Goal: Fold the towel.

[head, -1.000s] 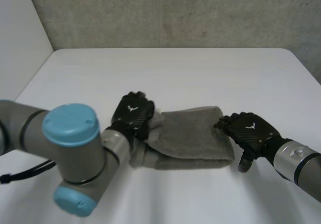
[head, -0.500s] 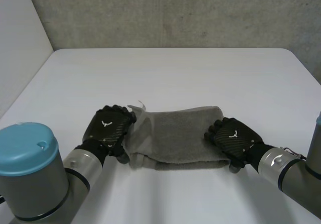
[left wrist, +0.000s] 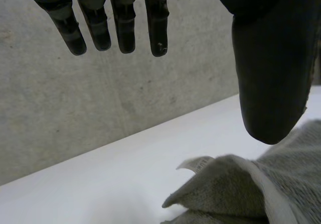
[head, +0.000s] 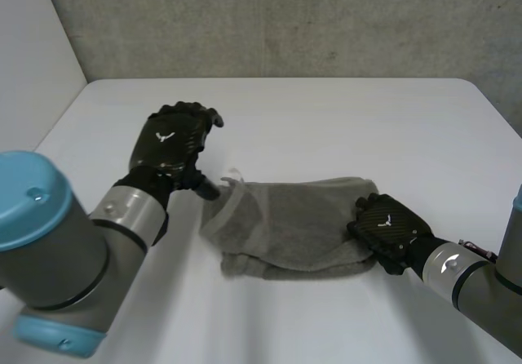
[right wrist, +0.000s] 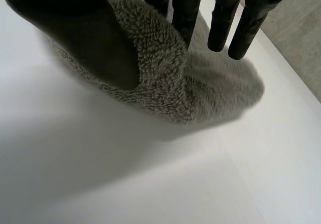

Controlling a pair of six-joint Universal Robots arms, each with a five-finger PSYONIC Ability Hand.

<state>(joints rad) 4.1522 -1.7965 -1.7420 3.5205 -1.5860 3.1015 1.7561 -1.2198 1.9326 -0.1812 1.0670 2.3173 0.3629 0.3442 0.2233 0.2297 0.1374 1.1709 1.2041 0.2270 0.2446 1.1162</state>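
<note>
Mid-fold: grey terry towel (head: 285, 227) pinched by right robot hand (head: 387, 232); left robot hand (head: 171, 144) spread, empty. Next: grasp loose corner.

My head camera looks down from behind my arms over the table (head: 326, 111) toward the wall (head: 285, 21). Both wrist cameras sit close above the towel (head: 294, 225), one at each end; all three share it.

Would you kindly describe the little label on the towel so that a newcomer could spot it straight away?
On the white table lies a crumpled grey towel. At the towel's corner nearest the left hand, just below its thumb, a small white label sticks up. It is the one smooth, pale tab against the fluffy grey cloth.
</note>
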